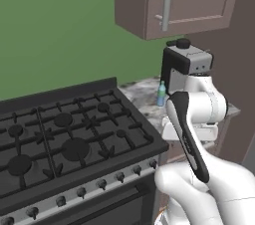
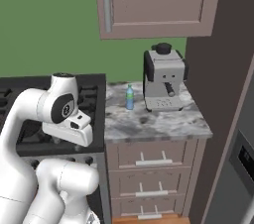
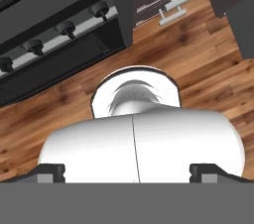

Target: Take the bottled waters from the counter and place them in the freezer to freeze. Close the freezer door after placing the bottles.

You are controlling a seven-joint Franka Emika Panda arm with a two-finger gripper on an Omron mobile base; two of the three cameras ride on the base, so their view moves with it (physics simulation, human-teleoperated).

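A teal bottle (image 2: pixel 130 97) with a green cap stands upright on the marbled bench (image 2: pixel 154 124), just left of the coffee machine (image 2: pixel 163 77) and right of the stove (image 1: pixel 69 139). The hand (image 3: pixel 127 172) is spread wide, holding nothing, pointing down at the wooden floor (image 3: pixel 198 69).

The arm (image 1: pixel 199 119) is glossy white, made of thick rounded segments. A long black strip runs along 1 link, narrow and slightly curved. At 1 joint (image 2: pixel 63 109) there is a round dark grey cap with a small pale mark on it. The wrist block is white and boxy, with a darker underside. The 2 finger tips (image 3: pixel 49 172) are small, dark and square.
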